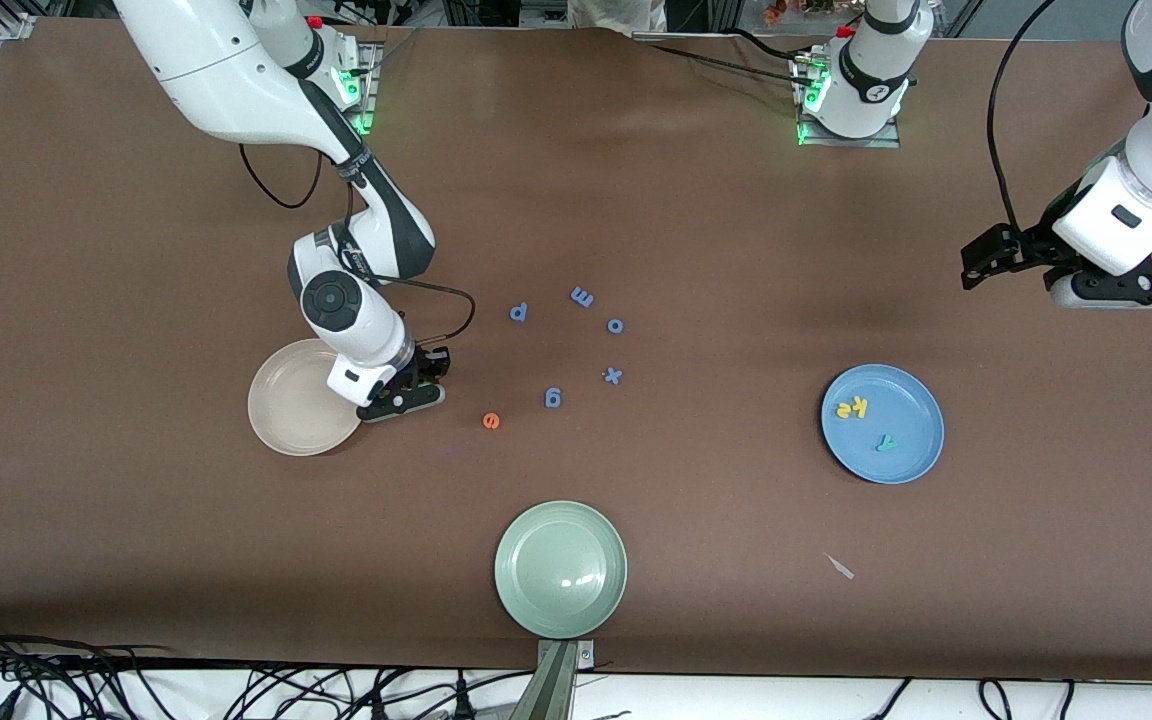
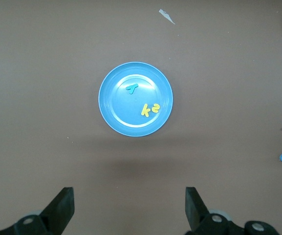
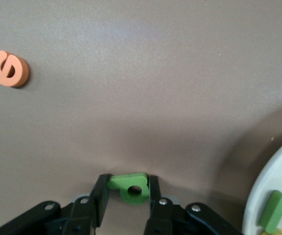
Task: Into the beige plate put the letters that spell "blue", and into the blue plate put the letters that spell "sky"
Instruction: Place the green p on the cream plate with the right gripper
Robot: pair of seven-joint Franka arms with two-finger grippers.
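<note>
Letters for "blue" are the business at the right arm's end of the counter: from the front view, the right pincer is down low just beside the beige plate, with the orange e lying loose on the counter a little toward the middle, near the blue g, x, o, m and p, which are decoys and sit untouched. Over at the left arm's end, the blue plate already carries the yellow k, yellow s and teal y, so "sky" looks finished; the left pincer waits in the air above the counter. A pale green plate sits nearest the camera, not part of the job. On to the left wrist view: the fingers stand wide apart with nothing between them, looking down on the blue plate and its three letters. Now the right wrist view, and here's the action: the pincer has an olive-green b between its fingers, jaws narrowed and touching it on both sides, the letter low against the counter. At the picture's edge the green l rests inside the beige plate's rim. My read: b goes beside it next, then the e.
</note>
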